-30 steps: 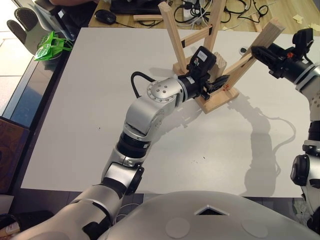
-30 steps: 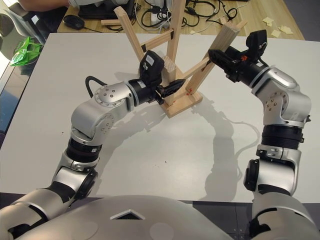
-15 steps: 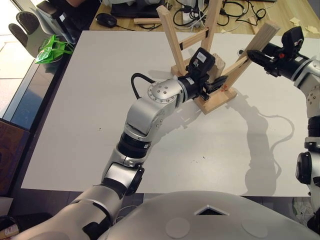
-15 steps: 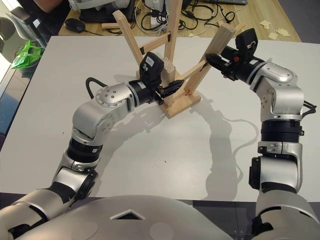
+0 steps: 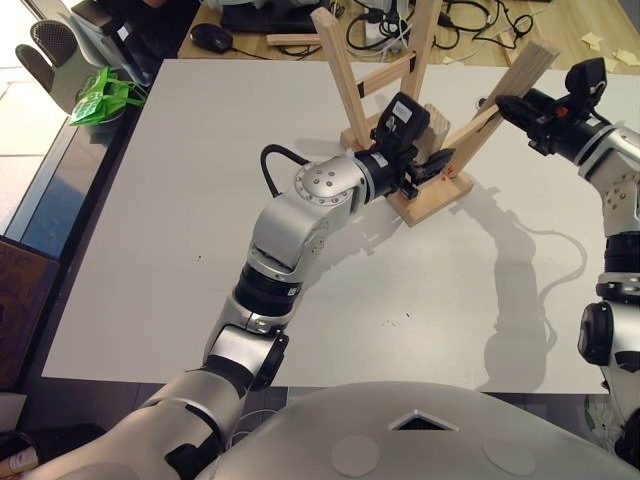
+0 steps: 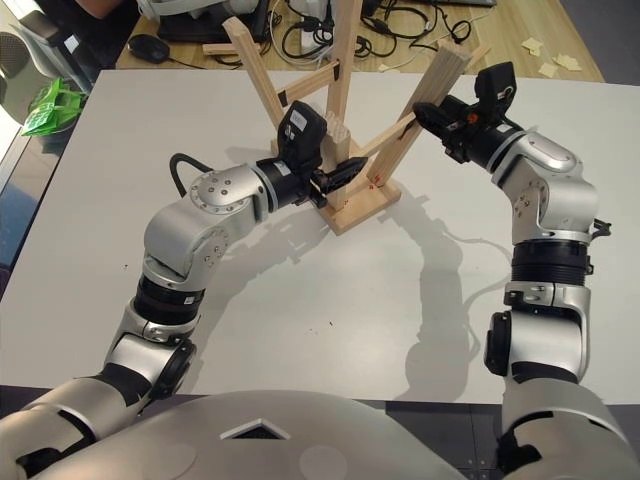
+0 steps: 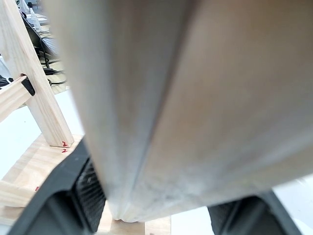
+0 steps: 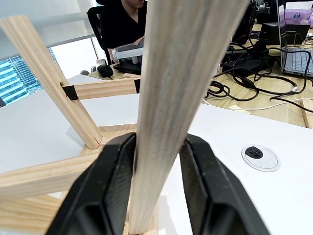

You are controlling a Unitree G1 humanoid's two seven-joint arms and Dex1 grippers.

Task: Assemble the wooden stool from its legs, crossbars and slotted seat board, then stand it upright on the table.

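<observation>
The white table (image 5: pixel 180 220) carries the stool (image 5: pixel 348 85) upside down near its far edge. The seat board (image 5: pixel 437 197) lies flat on the table and the legs splay upward, with a crossbar (image 5: pixel 388 74) joining two of them. The left gripper (image 5: pixel 437 165) sits well above the seat board, its fingers (image 7: pixel 78 196) closed around the near leg (image 7: pixel 171 98). The right gripper (image 5: pixel 507 104) clamps the right leg (image 8: pixel 171 98) about midway up, a finger pressed on each side.
</observation>
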